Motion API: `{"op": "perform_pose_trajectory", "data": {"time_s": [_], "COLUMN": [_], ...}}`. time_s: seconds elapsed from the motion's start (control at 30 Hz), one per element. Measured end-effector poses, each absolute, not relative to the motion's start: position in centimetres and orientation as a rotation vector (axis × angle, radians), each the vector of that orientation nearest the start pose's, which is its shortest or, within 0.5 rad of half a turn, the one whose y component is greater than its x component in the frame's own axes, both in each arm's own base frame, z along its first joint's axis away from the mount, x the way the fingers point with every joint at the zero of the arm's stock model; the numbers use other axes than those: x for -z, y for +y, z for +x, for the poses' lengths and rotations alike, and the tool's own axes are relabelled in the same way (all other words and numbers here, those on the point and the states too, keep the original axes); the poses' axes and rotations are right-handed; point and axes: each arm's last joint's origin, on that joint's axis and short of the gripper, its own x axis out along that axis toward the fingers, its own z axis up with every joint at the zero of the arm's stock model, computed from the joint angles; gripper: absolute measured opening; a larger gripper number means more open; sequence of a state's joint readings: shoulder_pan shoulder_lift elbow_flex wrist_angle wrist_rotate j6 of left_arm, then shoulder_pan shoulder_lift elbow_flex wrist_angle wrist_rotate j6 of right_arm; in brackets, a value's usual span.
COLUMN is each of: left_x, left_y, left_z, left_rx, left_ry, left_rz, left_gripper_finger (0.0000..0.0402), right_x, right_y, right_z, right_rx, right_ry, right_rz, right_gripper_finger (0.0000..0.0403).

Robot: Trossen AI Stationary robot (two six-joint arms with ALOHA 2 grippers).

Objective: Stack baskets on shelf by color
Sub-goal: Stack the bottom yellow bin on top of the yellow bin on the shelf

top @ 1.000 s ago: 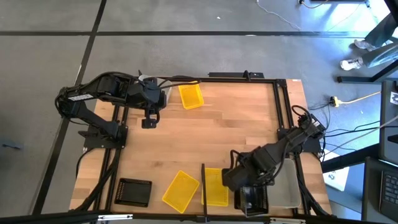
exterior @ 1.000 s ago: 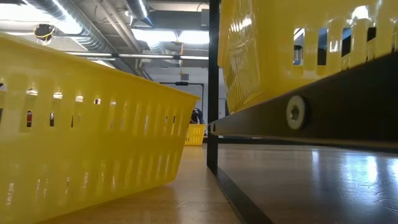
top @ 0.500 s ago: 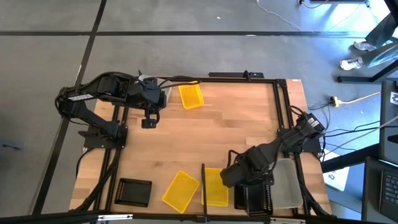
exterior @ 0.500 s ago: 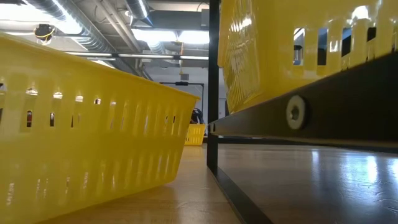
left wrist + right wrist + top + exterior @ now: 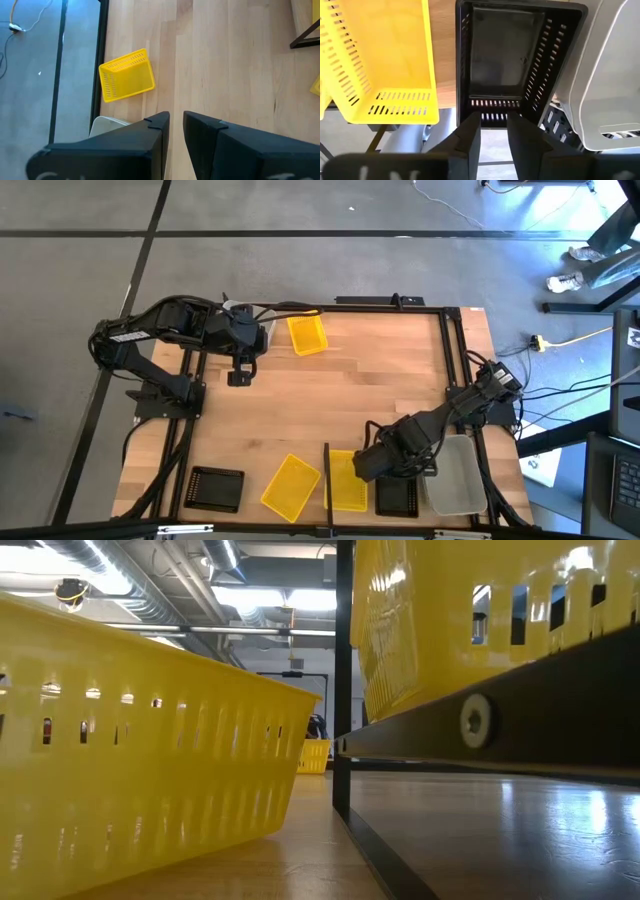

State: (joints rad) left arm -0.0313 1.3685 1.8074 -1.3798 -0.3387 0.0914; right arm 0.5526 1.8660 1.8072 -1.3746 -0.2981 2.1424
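Observation:
My right gripper (image 5: pixel 373 467) (image 5: pixel 494 122) hovers over the shelf's pale panel (image 5: pixel 445 50), its fingers a narrow gap apart and touching nothing. Below it a black basket (image 5: pixel 397 496) (image 5: pixel 505 55) lies flat on its bottom. It sits between a yellow basket (image 5: pixel 346 480) (image 5: pixel 385 55) and a translucent basket (image 5: pixel 455 477) (image 5: pixel 605 75). The thin dark divider (image 5: pixel 326 475) (image 5: pixel 343 680) stands left of them. My left gripper (image 5: pixel 240 377) (image 5: pixel 176 120) waits slightly open above the far left of the table, beside another yellow basket (image 5: pixel 307 335) (image 5: pixel 126 75).
A third yellow basket (image 5: pixel 290 486) (image 5: pixel 120 740) lies tilted on the tabletop left of the divider. A second black basket (image 5: pixel 216 489) sits at the near left corner. A translucent basket (image 5: pixel 238 308) (image 5: pixel 107 125) shows under my left arm. Bare planks fill the table's middle.
My right gripper has moved down a little, still above the black basket. The black basket stood tilted under the gripper before. It now lies flat on the shelf, a little farther left, beside the yellow one.

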Motion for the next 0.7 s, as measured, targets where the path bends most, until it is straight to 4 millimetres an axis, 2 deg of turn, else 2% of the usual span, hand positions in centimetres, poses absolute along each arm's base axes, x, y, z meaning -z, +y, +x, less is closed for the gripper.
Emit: {"op": "perform_pose_trajectory", "data": {"time_s": [0.2, 0.3, 0.43, 0.6, 0.7], "left_x": [-44.4, -44.4, -44.4, -44.1, -43.9], "left_y": [0.3, 0.3, 0.3, 0.2, 0.4], "left_z": [21.9, 21.9, 21.9, 21.6, 21.4], "left_rx": [-0.242, -0.244, -0.25, -0.275, -0.303], "left_ry": [0.942, 0.942, 0.94, 0.969, 0.985], "left_rz": [0.258, 0.255, 0.242, 0.136, 0.029], "left_gripper_finger": [0.0047, 0.0047, 0.0047, 0.0047, 0.0047], "right_x": [-30.7, -31.3, -33.1, -35.8, -37.5], "right_y": [19.5, 19.4, 19.0, 17.8, 17.2], "right_z": [29.9, 30.1, 30.3, 29.4, 29.1], "right_rx": [1.006, 0.949, 0.856, 0.852, 0.678], "right_ry": [1.505, 1.458, 1.341, 1.202, 1.125], "right_rz": [1.357, 1.311, 1.219, 1.009, 0.83], "right_gripper_finger": [0.0094, 0.0094, 0.0094, 0.0094, 0.0094]}}
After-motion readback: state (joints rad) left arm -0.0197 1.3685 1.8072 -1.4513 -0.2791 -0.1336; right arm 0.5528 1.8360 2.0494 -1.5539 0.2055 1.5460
